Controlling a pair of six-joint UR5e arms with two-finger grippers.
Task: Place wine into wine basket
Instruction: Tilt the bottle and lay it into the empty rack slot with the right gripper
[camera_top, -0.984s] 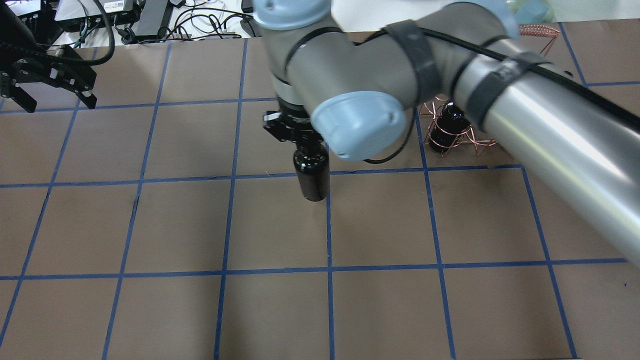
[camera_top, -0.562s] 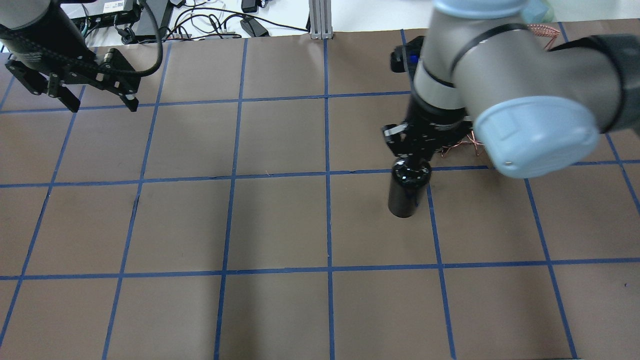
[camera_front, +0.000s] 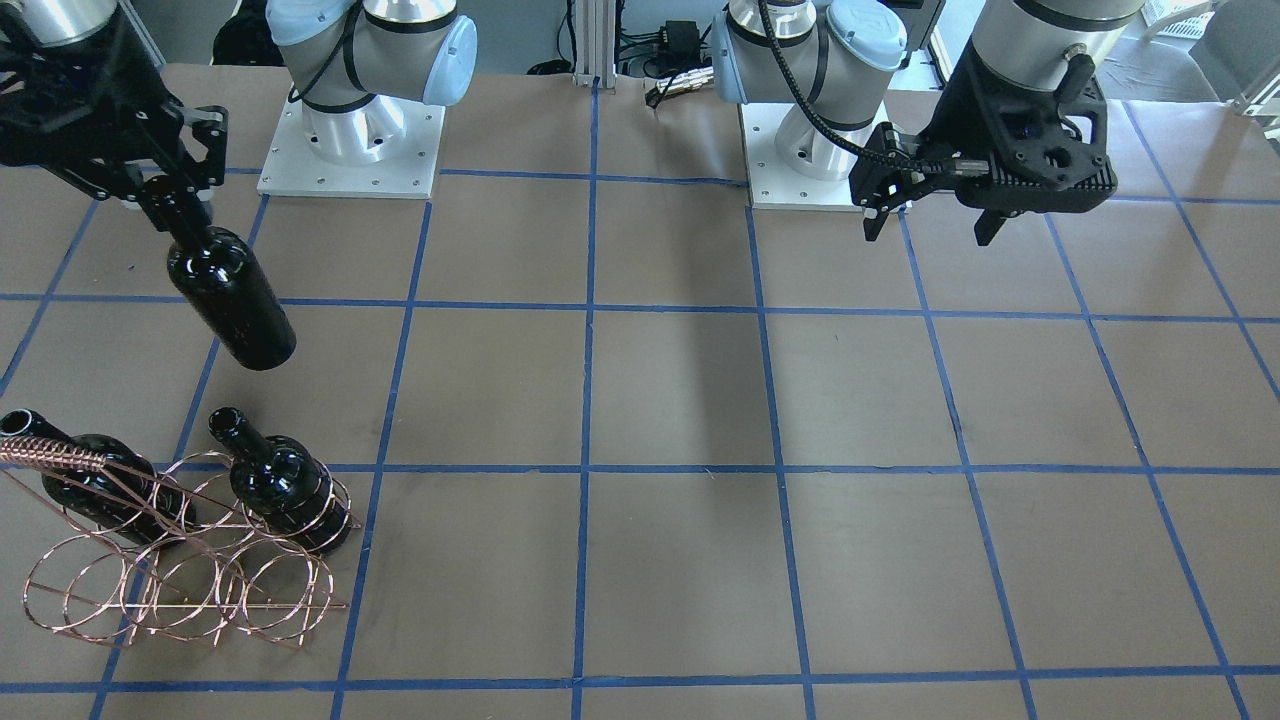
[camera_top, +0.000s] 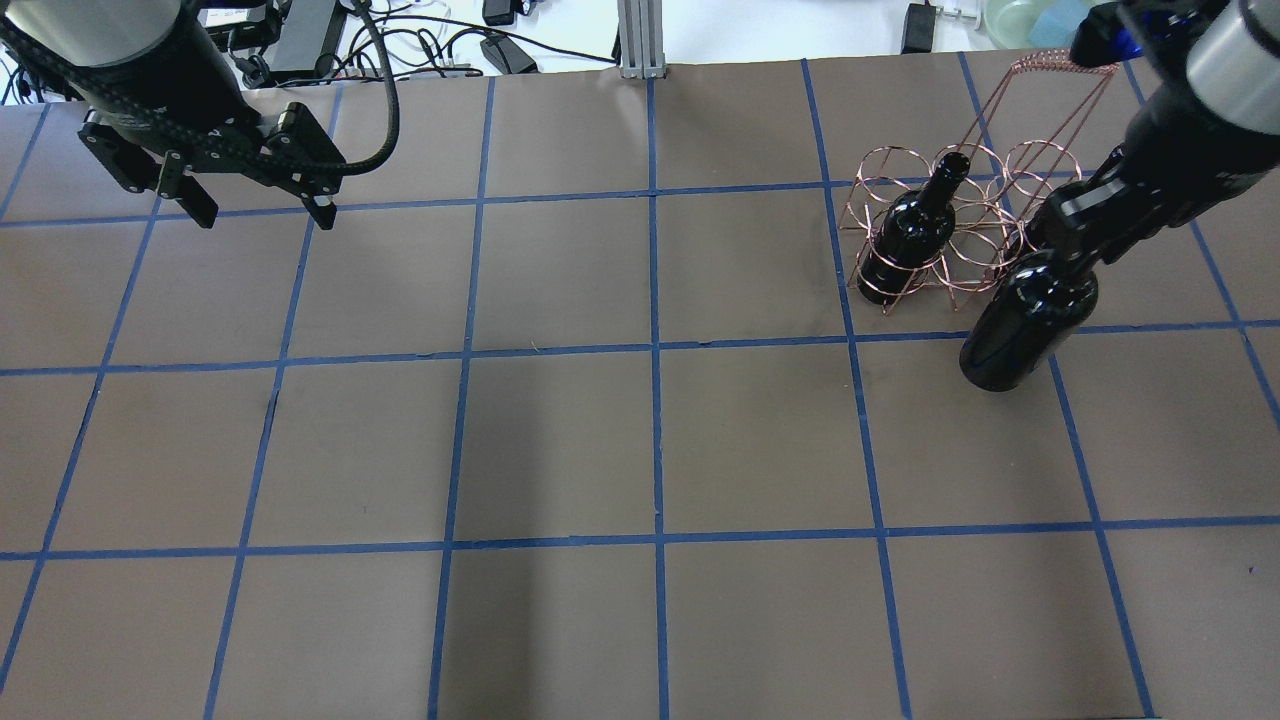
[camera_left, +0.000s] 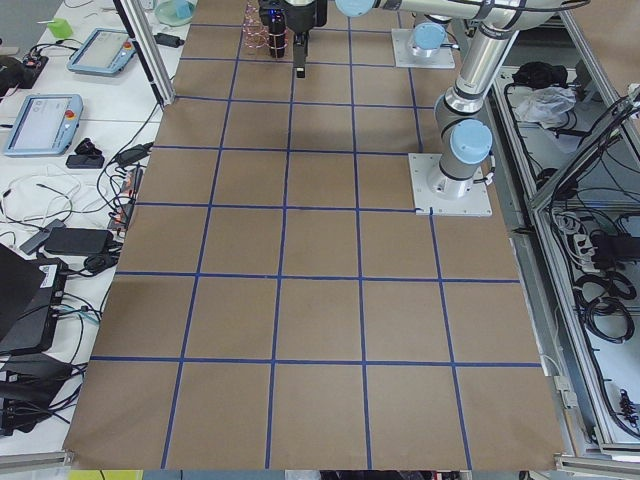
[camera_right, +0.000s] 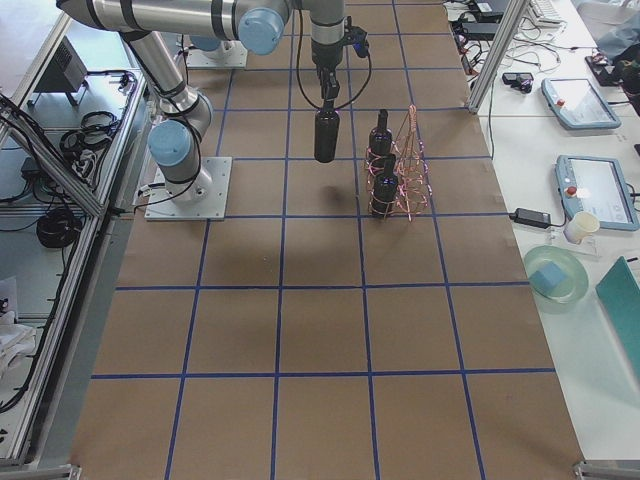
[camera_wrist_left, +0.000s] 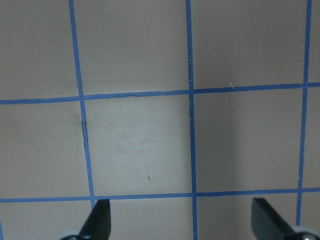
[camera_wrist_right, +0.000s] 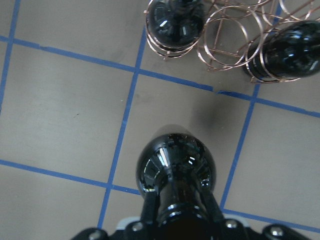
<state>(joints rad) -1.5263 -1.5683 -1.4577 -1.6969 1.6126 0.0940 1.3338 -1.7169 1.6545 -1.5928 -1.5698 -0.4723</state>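
Two bottles (camera_front: 280, 485) already sit in the wine basket (camera_front: 55, 456); my right gripper (camera_front: 165, 195) clamps the third wine (camera_front: 232, 300) by its neck, just beside the basket, while my left gripper (camera_top: 265, 212) hangs spread wide.

You have nothing readable in these views. The white sticker (camera_top: 236, 12) on the black box at eleven o'clock of the overhead view carries print too small to make out. The teach pendant screens (camera_left: 40, 120), on the bench at nine to ten o'clock of the left-end view and at two to three o'clock of the right-end view, show lit panels whose writing is only a blur. The wine (camera_top: 1030, 320), at three o'clock overhead, shows you plain glossy black glass.
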